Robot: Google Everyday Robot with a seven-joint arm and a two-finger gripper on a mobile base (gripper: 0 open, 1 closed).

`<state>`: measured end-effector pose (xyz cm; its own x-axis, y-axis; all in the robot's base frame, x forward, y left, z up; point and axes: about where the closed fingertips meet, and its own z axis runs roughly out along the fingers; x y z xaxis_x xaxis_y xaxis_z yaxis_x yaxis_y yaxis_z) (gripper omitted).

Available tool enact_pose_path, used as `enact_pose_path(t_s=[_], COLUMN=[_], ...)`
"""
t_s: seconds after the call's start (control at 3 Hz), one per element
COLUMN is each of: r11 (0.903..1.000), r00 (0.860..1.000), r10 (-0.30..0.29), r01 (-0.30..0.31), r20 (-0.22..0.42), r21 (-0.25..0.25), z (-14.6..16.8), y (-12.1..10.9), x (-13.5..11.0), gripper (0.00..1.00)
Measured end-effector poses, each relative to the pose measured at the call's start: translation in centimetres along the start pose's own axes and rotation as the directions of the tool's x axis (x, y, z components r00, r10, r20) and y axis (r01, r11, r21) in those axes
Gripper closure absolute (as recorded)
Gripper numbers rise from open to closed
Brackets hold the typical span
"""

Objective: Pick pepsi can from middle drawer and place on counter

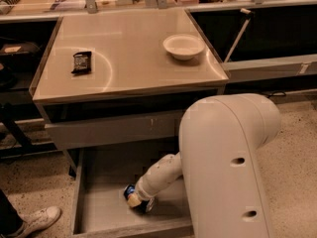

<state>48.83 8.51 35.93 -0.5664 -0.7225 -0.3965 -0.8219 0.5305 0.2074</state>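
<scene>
The middle drawer [101, 209] stands pulled out below the counter, its grey floor showing. The pepsi can [130, 191] lies on the drawer floor near the middle; only a bit of its blue side shows beside the gripper. My gripper [134, 200] reaches down into the drawer at the end of the white arm and sits right on the can. The arm's big white elbow covers the drawer's right part.
On the counter [129, 58] lie a black snack packet [81, 62] at the left and a white bowl [183, 46] at the right. A closed drawer front [111, 130] sits above the open drawer. A person's white shoe [34, 220] stands at the lower left on the floor.
</scene>
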Motion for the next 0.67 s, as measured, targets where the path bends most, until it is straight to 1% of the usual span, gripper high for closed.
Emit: enact_pose_path(t_s=[0.33,0.67], r11=[1.0,0.9999], r00=[1.0,1.0], r10=[0.0,-0.004], r01=[0.0,0.005], r20=[0.0,0.015], r21=[0.0,-0.011], z=[0.0,-0.53], y=[0.0,0.63], x=[0.0,-0.43], gripper=[0.96,1.0])
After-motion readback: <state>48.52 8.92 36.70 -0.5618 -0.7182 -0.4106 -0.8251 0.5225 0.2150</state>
